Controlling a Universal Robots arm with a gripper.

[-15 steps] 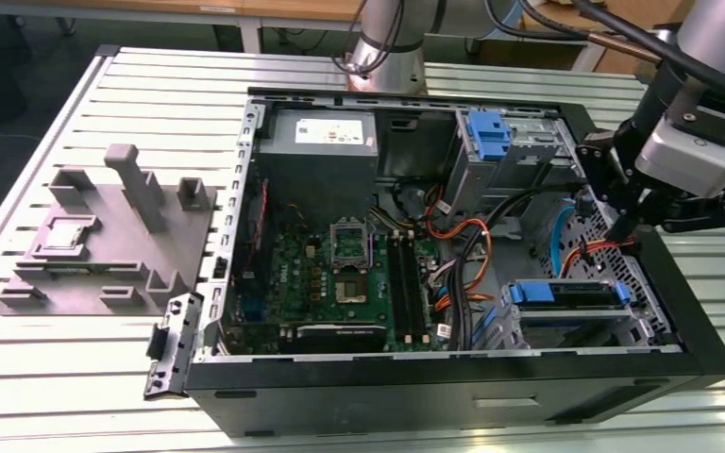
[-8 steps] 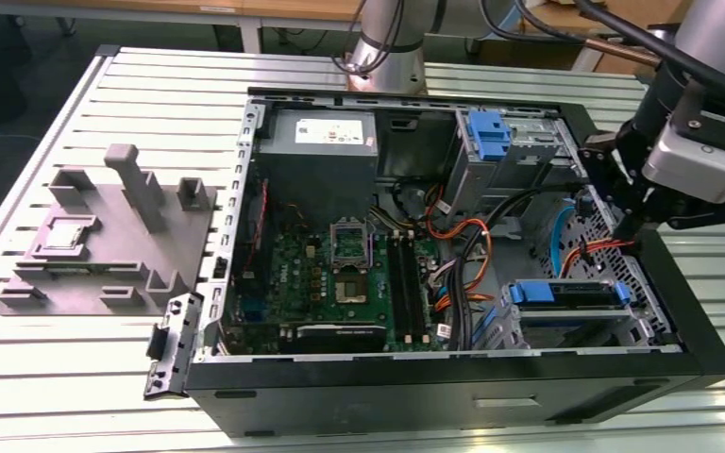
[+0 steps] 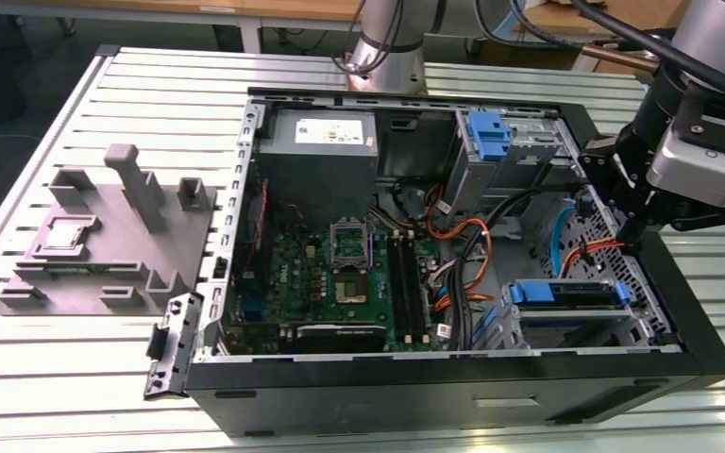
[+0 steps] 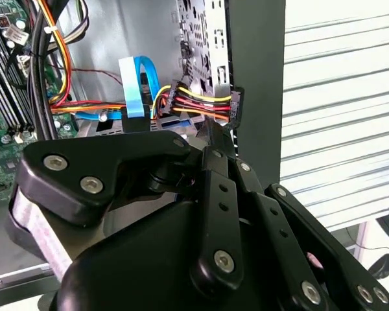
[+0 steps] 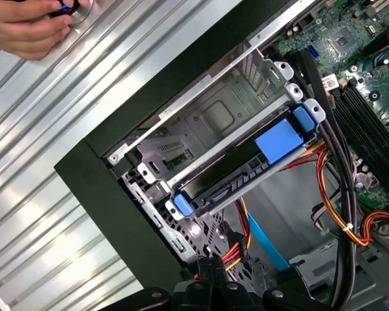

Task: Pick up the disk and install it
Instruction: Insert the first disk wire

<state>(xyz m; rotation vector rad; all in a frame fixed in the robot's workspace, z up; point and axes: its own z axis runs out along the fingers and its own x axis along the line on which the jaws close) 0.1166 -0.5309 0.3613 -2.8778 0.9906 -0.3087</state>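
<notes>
The disk (image 3: 566, 294) sits in its bay in the computer case (image 3: 463, 401), at the corner near the front, its long side running along the front wall. The gripper (image 3: 631, 229) hangs just above and beside it, by the case's side wall. I cannot tell if it is holding anything.

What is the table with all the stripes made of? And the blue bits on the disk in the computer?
The ribbed silver table looks like bare metal, probably aluminium: pale grey, lightly shiny, with long straight grooves. The blue frame on the disk, including its end clips, looks like smooth moulded plastic: solid colour, soft sheen, rounded edges. The disk's dark body is mostly hidden, so I can't say.
</notes>
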